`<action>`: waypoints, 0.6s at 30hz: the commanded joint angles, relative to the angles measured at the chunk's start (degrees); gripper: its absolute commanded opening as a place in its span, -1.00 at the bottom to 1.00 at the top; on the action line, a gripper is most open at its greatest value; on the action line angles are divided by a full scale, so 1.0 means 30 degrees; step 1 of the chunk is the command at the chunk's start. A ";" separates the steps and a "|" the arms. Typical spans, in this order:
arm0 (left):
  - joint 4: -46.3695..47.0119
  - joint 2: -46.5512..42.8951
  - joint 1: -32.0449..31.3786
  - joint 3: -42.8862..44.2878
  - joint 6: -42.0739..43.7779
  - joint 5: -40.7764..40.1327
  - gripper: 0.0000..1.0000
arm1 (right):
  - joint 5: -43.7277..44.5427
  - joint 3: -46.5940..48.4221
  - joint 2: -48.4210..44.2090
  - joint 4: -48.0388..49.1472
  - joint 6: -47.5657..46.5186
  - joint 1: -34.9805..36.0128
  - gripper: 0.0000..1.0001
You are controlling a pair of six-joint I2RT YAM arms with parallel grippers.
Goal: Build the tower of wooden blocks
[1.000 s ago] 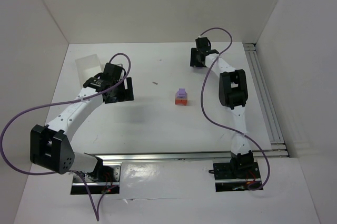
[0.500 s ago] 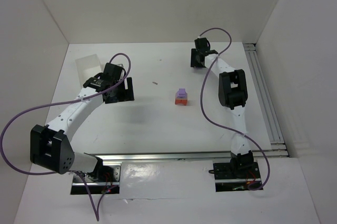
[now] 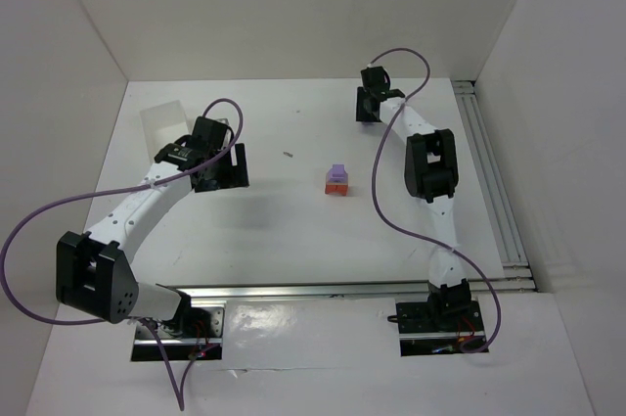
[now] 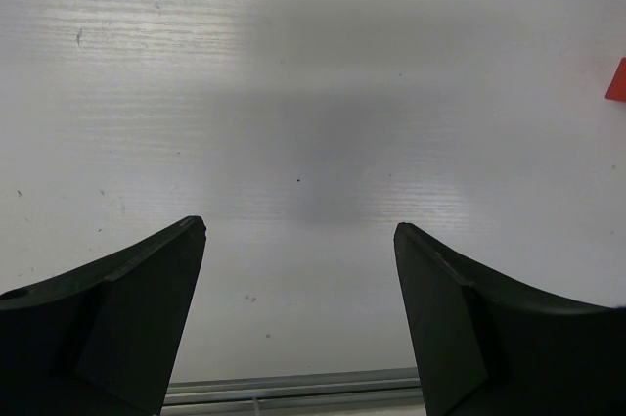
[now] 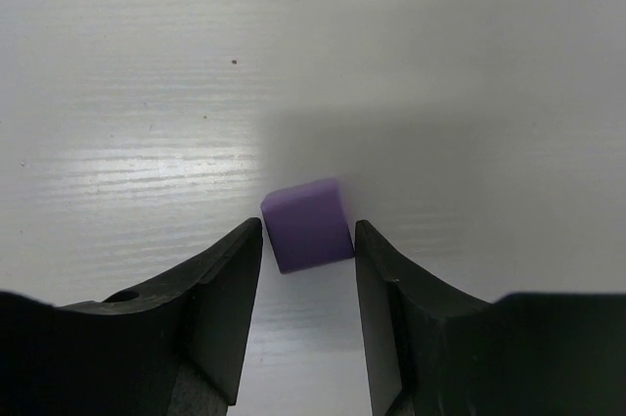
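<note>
The wood block tower (image 3: 335, 181) stands near the middle of the worktop (image 3: 284, 230) in the overhead view. It is a short stack, red-orange below and lilac on top, and looks square and upright. As a judgement, the build is partly done: the base is laid and more cubes are to be added. The left pincer (image 3: 227, 166) hangs to the left of the tower, well apart from it, near a clear plastic box (image 3: 161, 122) at the far left. The right pincer (image 3: 370, 108) reaches to the far side, to the right of the tower and apart from it. A small dark speck (image 3: 289, 154) lies between the arms.

In the left wrist view, the left pincer (image 4: 298, 230) stands wide apart with only bare worktop between its fingers. A red corner (image 4: 617, 80) shows at the right edge.

In the right wrist view, a loose lilac cube (image 5: 303, 206) sits on the worktop between the fingers of the right pincer (image 5: 308, 230). They stand close against both its sides, but I cannot tell whether they clamp it. This cube looks like the next piece for the stack and is not yet lifted.
</note>
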 commanded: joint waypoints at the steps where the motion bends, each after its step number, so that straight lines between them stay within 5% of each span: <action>1: 0.0117 -0.0136 -0.0056 0.0711 0.0246 -0.0294 0.82 | 0.0368 0.1560 0.0559 -0.0621 -0.0242 0.0159 0.00; 18: 0.0117 0.0038 -0.0056 0.0711 0.0246 -0.0120 0.82 | 0.0368 0.2148 0.0913 -0.0972 -0.0242 0.0159 0.05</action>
